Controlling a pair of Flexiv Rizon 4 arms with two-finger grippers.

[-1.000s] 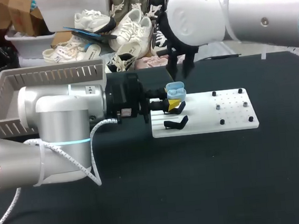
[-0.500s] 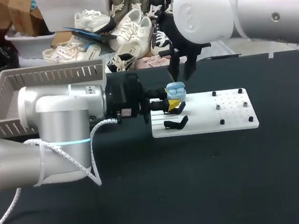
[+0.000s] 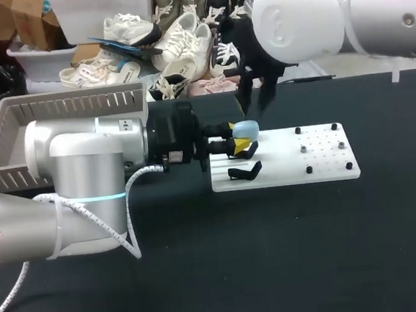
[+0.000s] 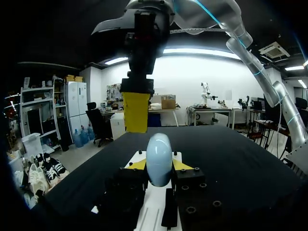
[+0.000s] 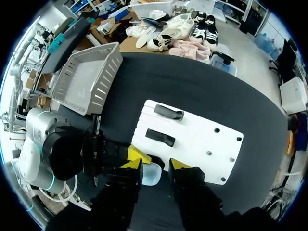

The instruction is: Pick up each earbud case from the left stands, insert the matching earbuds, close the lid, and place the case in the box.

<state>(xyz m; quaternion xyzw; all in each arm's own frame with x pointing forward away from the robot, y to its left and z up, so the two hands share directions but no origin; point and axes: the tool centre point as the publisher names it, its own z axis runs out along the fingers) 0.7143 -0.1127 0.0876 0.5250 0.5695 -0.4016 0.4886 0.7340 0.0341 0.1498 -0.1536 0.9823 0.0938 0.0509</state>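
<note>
A light-blue earbud case (image 3: 244, 130) with its lid down sits upright in my left gripper (image 3: 238, 143), which is shut on it over the left end of the white stand board (image 3: 326, 161). In the left wrist view the case (image 4: 159, 158) stands between the yellow tips of that gripper (image 4: 159, 167). My right gripper (image 3: 256, 104) hangs open just above the case, holding nothing. From the right wrist the case (image 5: 152, 175) shows below the right gripper (image 5: 155, 165). Three empty black stands (image 5: 169, 112) (image 5: 160, 137) lie on the board.
A grey slotted box (image 3: 57, 115) stands at the table's back left, behind my left arm; it also shows as the box (image 5: 84, 79) in the right wrist view. Small black and metal pegs (image 3: 317, 145) dot the right half of the board.
The case's lid was open with the earbuds showing and is now down. My right gripper has shifted a little to the right above it. The left arm has kept still.
</note>
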